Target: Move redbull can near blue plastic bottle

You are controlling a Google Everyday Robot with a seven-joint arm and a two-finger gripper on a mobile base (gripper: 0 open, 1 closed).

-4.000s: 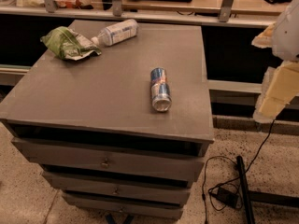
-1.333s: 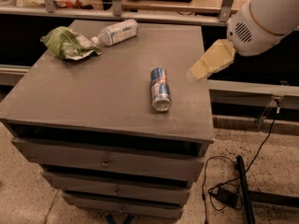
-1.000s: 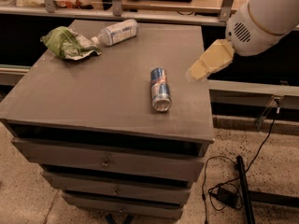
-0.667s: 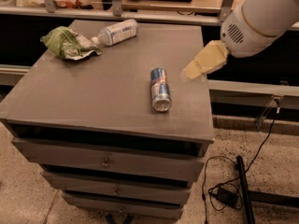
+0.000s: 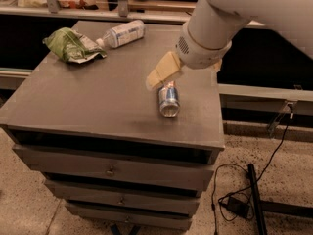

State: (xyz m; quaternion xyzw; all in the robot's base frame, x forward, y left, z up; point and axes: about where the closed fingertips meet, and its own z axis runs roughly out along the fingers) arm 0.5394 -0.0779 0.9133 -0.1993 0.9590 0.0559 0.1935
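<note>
The can [image 5: 169, 101] is seen lying on its side on the right half of the cabinet top [image 5: 93, 94]. Its long axis runs from far to near, with the silver end turned toward the near edge. The gripper [image 5: 163, 73] is held just above the can's far end, a little to the right in the view. It is spread, and no grasp is judged to have been made yet. The bottle [image 5: 123, 33] is laid on its side near the far edge, well apart from the can and just beside the bag [image 5: 72, 45]. Once gripped across its narrow width, the can would have to be carried diagonally toward the far left.
</note>
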